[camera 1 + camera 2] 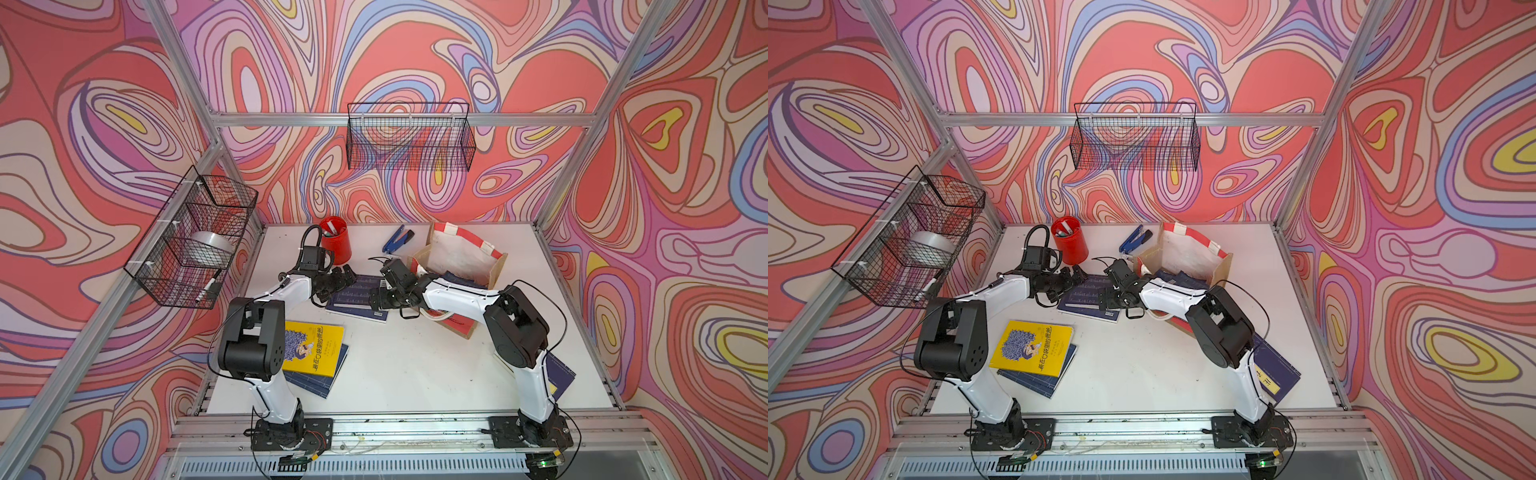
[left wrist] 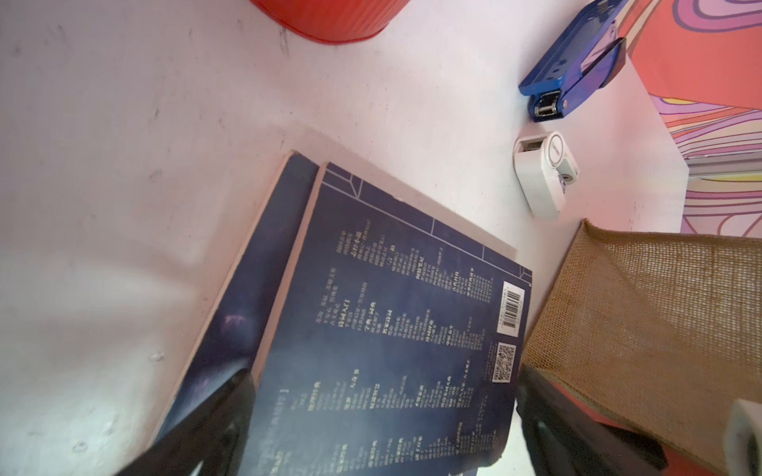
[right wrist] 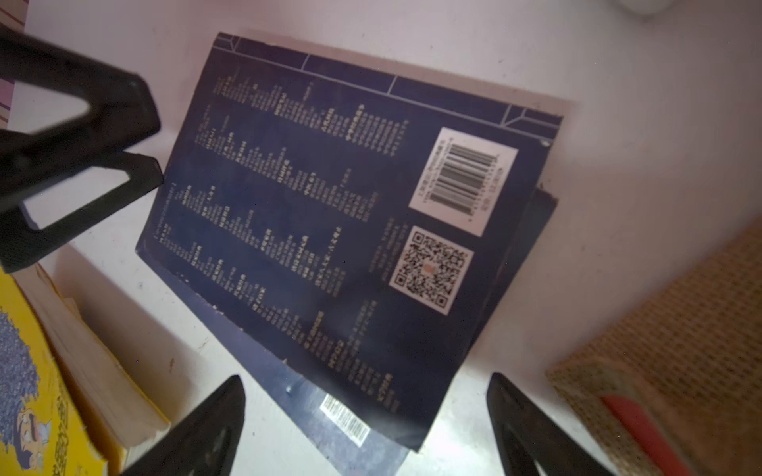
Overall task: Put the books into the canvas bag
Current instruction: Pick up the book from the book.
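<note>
Lab cell: aluminium frame (image 1: 291,119), patterned walls (image 1: 415,50)

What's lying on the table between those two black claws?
Two stacked navy books, the top one's barcoded back cover up, lie flat between the open left gripper and the open right gripper. Both top views show this.

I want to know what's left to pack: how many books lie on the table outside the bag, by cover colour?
Yellow book: 1
Navy: 4 (top centre book, lower centre book, book under the yellow one, front-right book)
Total: 5
</note>
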Controlling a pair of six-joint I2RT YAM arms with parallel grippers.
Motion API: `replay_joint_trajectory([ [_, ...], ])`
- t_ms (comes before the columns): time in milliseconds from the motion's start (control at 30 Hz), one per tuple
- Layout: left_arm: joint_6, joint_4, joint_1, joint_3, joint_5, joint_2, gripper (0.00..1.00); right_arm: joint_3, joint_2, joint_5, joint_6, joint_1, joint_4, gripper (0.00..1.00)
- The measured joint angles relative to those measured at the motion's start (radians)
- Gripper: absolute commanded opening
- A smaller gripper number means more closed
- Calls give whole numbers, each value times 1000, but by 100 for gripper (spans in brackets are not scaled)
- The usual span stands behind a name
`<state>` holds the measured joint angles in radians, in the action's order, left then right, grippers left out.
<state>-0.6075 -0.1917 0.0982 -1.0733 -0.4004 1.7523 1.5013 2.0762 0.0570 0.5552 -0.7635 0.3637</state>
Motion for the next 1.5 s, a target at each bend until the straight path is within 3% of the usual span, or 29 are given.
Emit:
replay_joint_trajectory([
  [900, -11, -45, -8, 44, 54, -29, 100, 105, 112, 96, -53, 18, -66, 91],
  [1233, -31, -62, -53, 137, 73, -94, 100, 177, 172, 164, -69, 16, -98, 91],
  [1333, -42, -52, -58, 161, 71, -95, 95, 186, 180, 172, -72, 16, -103, 91],
  [1500, -62, -4, -74, 213, 65, -115, 74, 194, 187, 179, -79, 16, -103, 90],
])
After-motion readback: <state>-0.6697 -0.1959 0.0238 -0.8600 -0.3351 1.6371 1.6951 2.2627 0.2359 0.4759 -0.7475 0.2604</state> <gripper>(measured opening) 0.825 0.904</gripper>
